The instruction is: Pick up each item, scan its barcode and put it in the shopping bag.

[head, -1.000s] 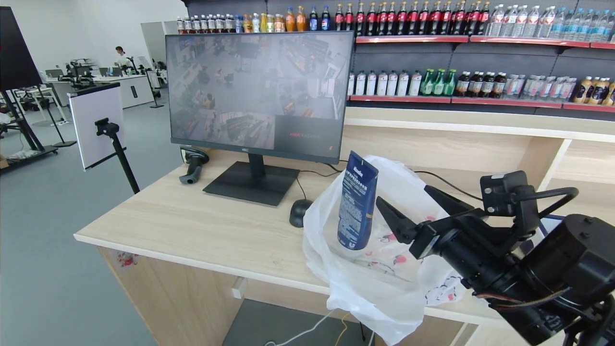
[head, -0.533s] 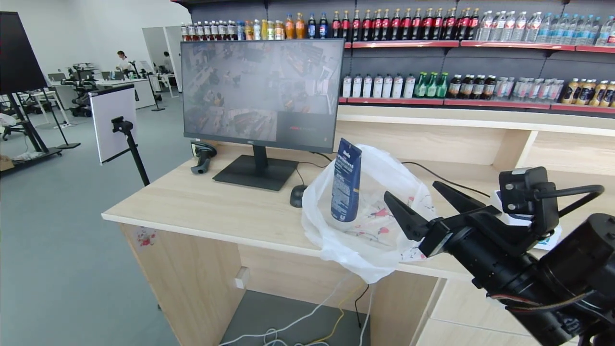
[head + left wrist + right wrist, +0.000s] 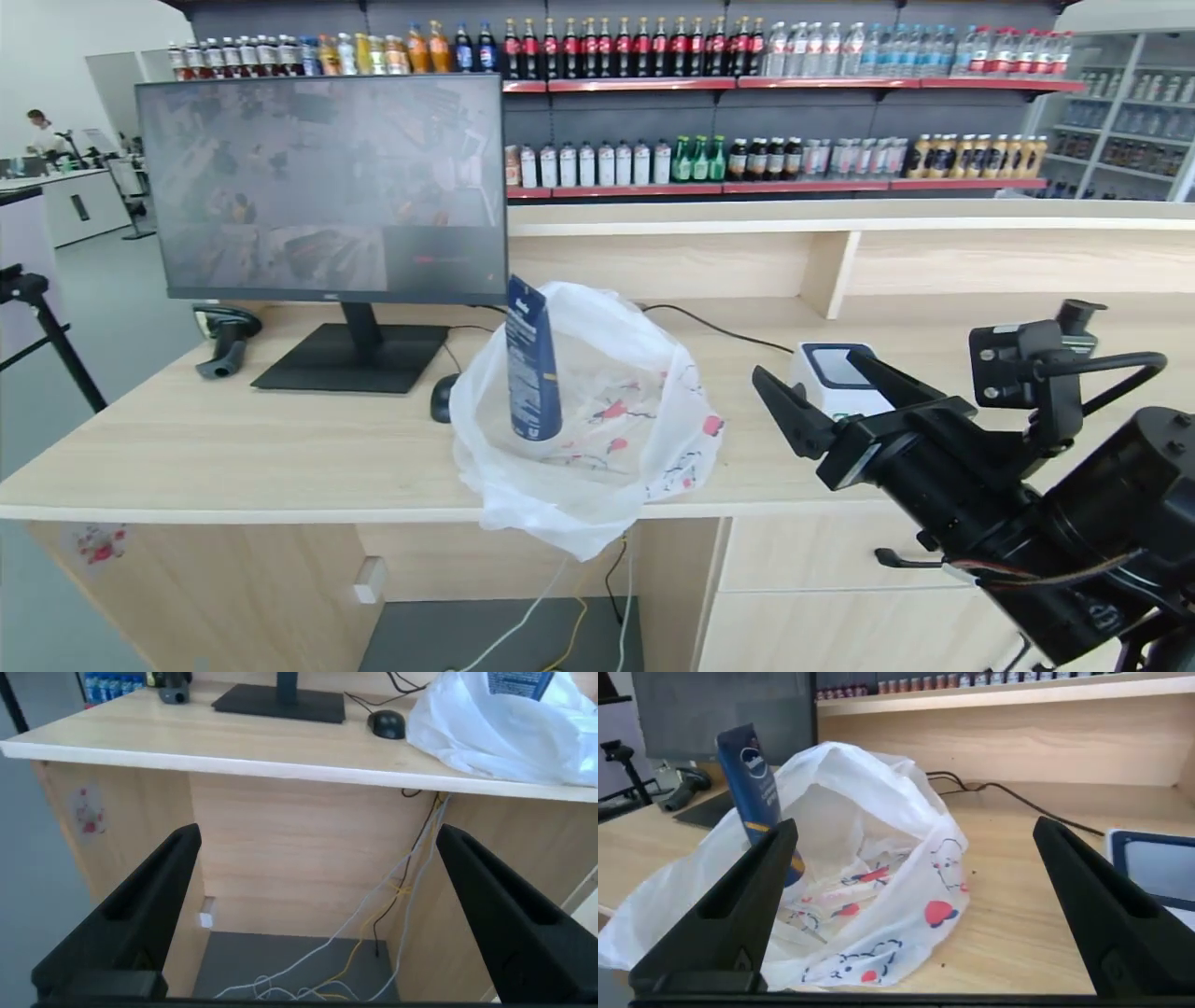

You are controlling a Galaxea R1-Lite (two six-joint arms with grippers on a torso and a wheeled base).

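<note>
The fingers (image 3: 738, 915) of my right gripper (image 3: 810, 373) are spread wide, and I see nothing between them. That gripper hangs over the front part of the wooden counter (image 3: 233, 448), to the right of the shopping bag (image 3: 597, 467) and apart from it. Through its wrist camera the bag's open mouth lies ahead, between the two fingers.

My left gripper (image 3: 318, 831) is just as slack, its jaws parted and holding nothing. It sits in front of the counter, about level with the counter's top edge and facing the front panel, where loose cables (image 3: 374, 943) hang down towards the floor.

The shopping bag is thin white plastic with small red prints. It sits on the counter near the front, and its lower folds spill over the edge. A blue tube (image 3: 532, 373) stands inside it on the left side, cap end down and close to upright, with its top poking above the rim.

A white tabletop scanner (image 3: 836, 373) rests on the counter just behind my right gripper. To the left of the bag is a black mouse (image 3: 442, 399), then a monitor (image 3: 322, 187) on its stand. A handheld scanner (image 3: 224, 336) lies beside the stand's far left. Shelves of bottles (image 3: 653, 47) line the wall behind the counter.
</note>
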